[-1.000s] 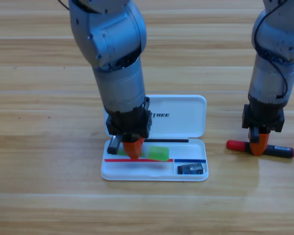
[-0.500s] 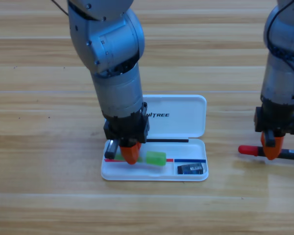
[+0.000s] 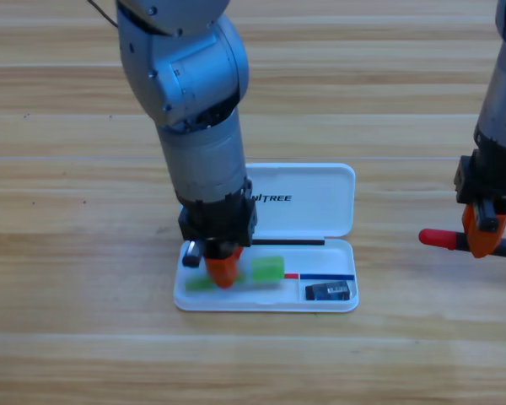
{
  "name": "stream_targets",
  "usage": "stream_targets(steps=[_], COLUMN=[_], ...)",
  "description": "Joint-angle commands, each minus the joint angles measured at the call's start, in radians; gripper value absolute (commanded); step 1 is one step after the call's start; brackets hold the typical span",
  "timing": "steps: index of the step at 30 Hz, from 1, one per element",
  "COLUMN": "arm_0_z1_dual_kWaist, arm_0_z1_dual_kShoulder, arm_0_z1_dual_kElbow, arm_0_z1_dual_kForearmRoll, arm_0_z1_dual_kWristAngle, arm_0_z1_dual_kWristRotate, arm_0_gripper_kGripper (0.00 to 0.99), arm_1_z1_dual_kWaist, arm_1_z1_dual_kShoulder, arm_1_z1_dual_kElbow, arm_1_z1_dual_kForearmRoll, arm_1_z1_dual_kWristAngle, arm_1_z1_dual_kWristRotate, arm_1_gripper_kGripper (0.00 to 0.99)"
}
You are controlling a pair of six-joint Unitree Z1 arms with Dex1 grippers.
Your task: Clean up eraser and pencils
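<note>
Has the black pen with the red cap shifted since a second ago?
Yes. The black pen, in the right hand, has moved rightward, farther from the white case.

Two pen-like sticks are in view: one green pencil [image 3: 267,270] lying in the tray of the one white case [image 3: 320,202], and one black pencil with a red cap [image 3: 438,239] held above the table [image 3: 67,253] in the right gripper. One eraser [image 3: 329,291] (small, dark) sits in the case. Two arms, each with one end effector: left [image 3: 222,270], right [image 3: 482,239].
</note>
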Motion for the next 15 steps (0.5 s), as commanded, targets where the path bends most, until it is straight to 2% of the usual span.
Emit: stream_targets(steps=[1, 7, 11, 15], arm_0_z1_dual_kWaist=[-0.021, -0.021, -0.019, -0.016], arm_0_z1_dual_kShoulder=[0.036, 0.034, 0.018, -0.071], arm_0_z1_dual_kElbow=[0.018, 0.018, 0.019, 0.048], arm_0_z1_dual_kForearmRoll=[-0.011, -0.011, -0.009, 0.011], arm_0_z1_dual_kWristAngle=[-0.009, -0.008, -0.008, -0.022], arm_0_z1_dual_kWristRotate=[-0.014, -0.012, -0.012, -0.005], arm_0_gripper_kGripper=[0.974, 0.99, 0.99, 0.99], arm_1_z1_dual_kWaist=[0.04, 0.06, 0.111, 0.168], arm_1_z1_dual_kShoulder=[0.002, -0.015, -0.038, -0.021], arm_1_z1_dual_kElbow=[0.004, 0.004, -0.028, -0.09], arm_1_z1_dual_kForearmRoll=[0.014, 0.016, 0.037, 0.06], arm_1_z1_dual_kWristAngle=[0.006, 0.015, 0.031, 0.031], arm_1_z1_dual_kWristRotate=[-0.004, -0.001, 0.007, 0.028], arm_1_gripper_kGripper=[0.0, 0.0, 0.0, 0.0])
